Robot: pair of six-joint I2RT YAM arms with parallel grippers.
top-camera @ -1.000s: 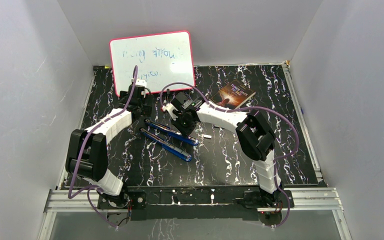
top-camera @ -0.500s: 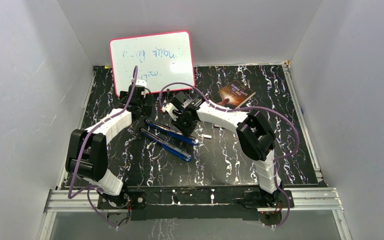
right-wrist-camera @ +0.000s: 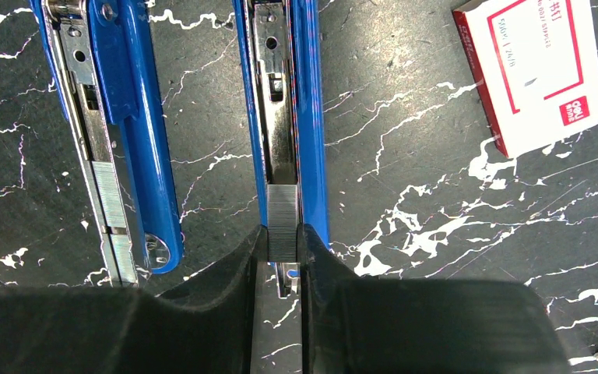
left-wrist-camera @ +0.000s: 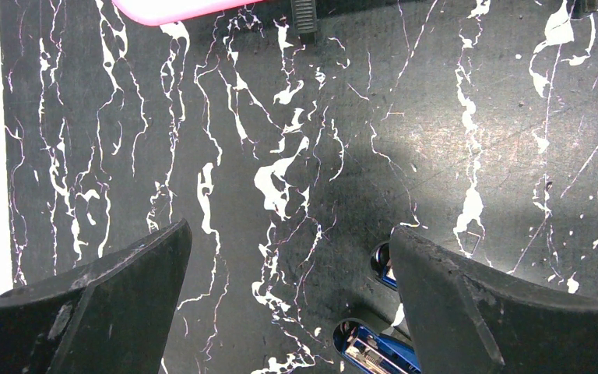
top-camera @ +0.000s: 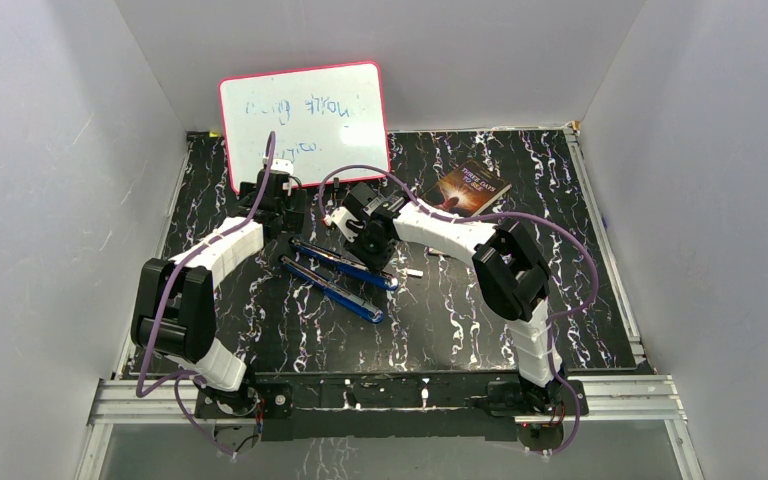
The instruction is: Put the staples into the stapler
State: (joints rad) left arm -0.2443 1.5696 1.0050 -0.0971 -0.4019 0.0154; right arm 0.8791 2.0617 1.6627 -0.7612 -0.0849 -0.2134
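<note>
Across the whole floor of the white-walled booth lies the black, white-veined counter, and a pink-framed whiteboard leans at its far edge. Both arms reach in towards the middle of the counter. The left gripper hangs with its jaws wide apart and nothing between them but bare counter; the rounded blue ends of the staplers show low in its wrist view, close by one finger. Those two long blue staplers lie side by side, running from the left gripper down towards the near right. A dark book rests well apart on the far right. A small white box with a red label sits near the staplers but not touching them. The right gripper has its jaws nearly together, clamped on the staples, a short grey strip that lies in the metal channel of one stapler.
</note>
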